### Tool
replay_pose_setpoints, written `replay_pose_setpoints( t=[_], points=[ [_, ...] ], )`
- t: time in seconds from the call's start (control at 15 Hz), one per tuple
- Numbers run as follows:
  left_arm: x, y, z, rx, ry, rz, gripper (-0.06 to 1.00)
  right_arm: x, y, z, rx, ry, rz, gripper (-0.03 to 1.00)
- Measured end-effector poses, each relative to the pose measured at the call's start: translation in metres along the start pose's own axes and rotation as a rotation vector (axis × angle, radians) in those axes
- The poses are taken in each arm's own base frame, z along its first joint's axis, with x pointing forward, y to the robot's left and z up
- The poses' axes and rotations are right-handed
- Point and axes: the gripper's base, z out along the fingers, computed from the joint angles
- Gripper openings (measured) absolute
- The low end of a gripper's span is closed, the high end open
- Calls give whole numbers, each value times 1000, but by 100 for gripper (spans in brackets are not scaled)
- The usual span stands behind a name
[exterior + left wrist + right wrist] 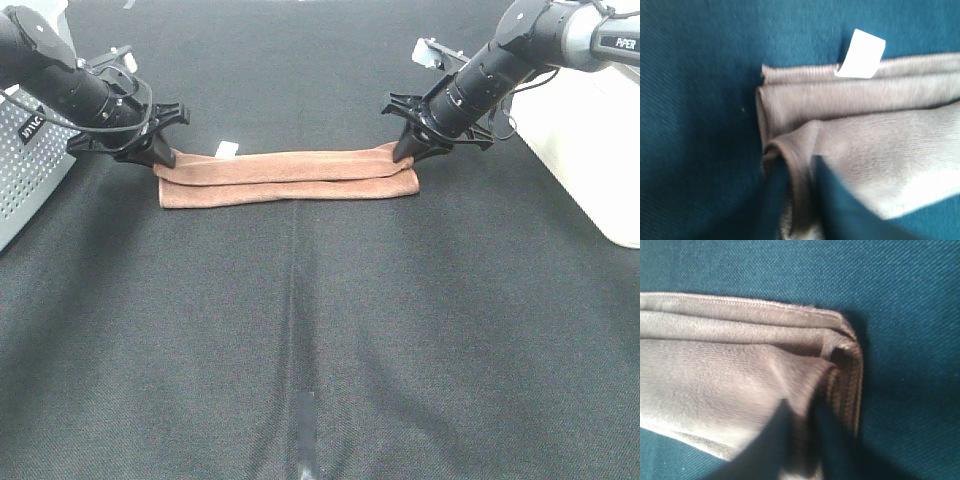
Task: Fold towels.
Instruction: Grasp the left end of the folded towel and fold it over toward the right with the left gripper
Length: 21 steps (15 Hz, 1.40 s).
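The brown towel point(290, 178) lies folded lengthwise into a long narrow band across the far part of the black cloth, its white tag point(227, 149) sticking out near its left end. My left gripper point(158, 158) is down at the towel's left end and my right gripper point(408, 152) at its right end. In the left wrist view the towel point(880, 145) has its top layer's corner lying between the slightly parted fingers of the gripper point(801, 165), with the tag point(860, 54) beyond. The right wrist view shows the towel point(715, 375) the same way, its corner in the gap of the gripper point(801, 407).
A grey perforated box point(30, 170) stands at the left edge behind the left arm. A white container point(590, 140) stands at the right edge under the right arm. The black tablecloth point(320, 330) stretches toward the front.
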Motion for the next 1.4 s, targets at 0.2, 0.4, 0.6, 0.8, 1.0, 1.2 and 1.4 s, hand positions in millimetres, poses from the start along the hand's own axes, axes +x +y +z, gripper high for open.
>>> replay_pose_setpoints(
  t=[0.2,0.4,0.6,0.8,1.0,1.2,1.4],
  points=[
    [-1,1,0,-1,-8,-2,77,0,3,-6,1,17,-11,76],
    [1,0,0,1,10,-2,82,-4,8,-23,17,14,-37,80],
    [9,1,14,13,41,-27,82,-3,7,-23,28,31,-44,80],
    [14,-8,25,33,52,-34,81,-3,7,-23,29,31,-44,80],
    [18,-18,34,60,49,-60,52,-3,7,-23,29,31,-44,80],
    [20,-17,36,60,59,-72,7,-3,7,-23,29,31,-44,80],
    [17,-11,24,44,97,-43,7,-2,7,-23,29,38,-43,80]
  ],
)
